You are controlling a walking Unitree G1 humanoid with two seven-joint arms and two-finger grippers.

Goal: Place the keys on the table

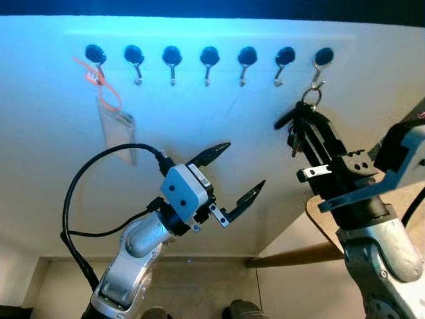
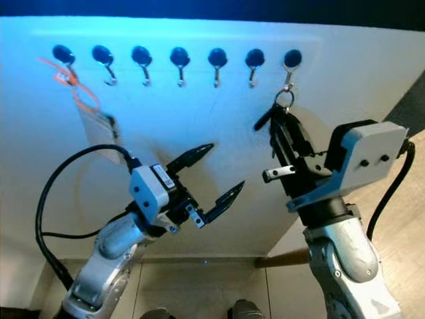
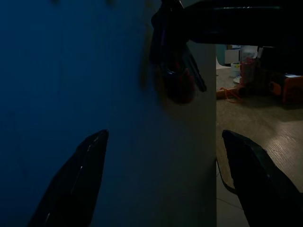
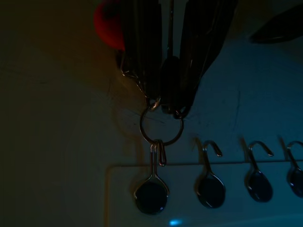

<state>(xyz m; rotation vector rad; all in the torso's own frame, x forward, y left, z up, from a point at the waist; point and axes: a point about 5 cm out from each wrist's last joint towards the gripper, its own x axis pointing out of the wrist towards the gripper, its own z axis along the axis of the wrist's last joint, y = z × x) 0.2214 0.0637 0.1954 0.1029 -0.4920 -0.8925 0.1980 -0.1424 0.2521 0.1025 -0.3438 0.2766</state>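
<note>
In the left eye view a row of seven dark-headed hooks (image 1: 209, 56) runs across a pale wall panel (image 1: 199, 166), and the keys (image 1: 297, 136) hang by a metal ring (image 1: 312, 97) from the hook furthest to the robot's right. The right gripper (image 1: 305, 133) is raised to them, its black jaws clenched around the dark bunch just under the ring, so the keys are up on the wall. The left gripper (image 1: 229, 179) hovers lower, near the middle of the panel, jaws released and spread wide with nothing between them. From the hook furthest to the robot's left hangs an orange cord (image 1: 99, 83) with a clear tag (image 1: 118, 133). A strip of wooden table top (image 1: 312, 252) shows beyond the panel's right edge. The right eye view gives the same scene, with the right gripper (image 2: 285, 143) closed on the keys (image 2: 275, 129) below the ring. The left wrist view is dark: the two spread fingers (image 3: 75, 179) frame the blue-lit wall, and beyond them the keys (image 3: 177, 75) hang in the other gripper's grasp, a wooden table top stretching off past the wall's edge. The right wrist view, also dim, shows the ring (image 4: 161, 125) looped on its hook (image 4: 151, 189), with the dark keys (image 4: 165, 75) gathered between the jaws and a red blob (image 4: 109, 23) beside them.
</note>
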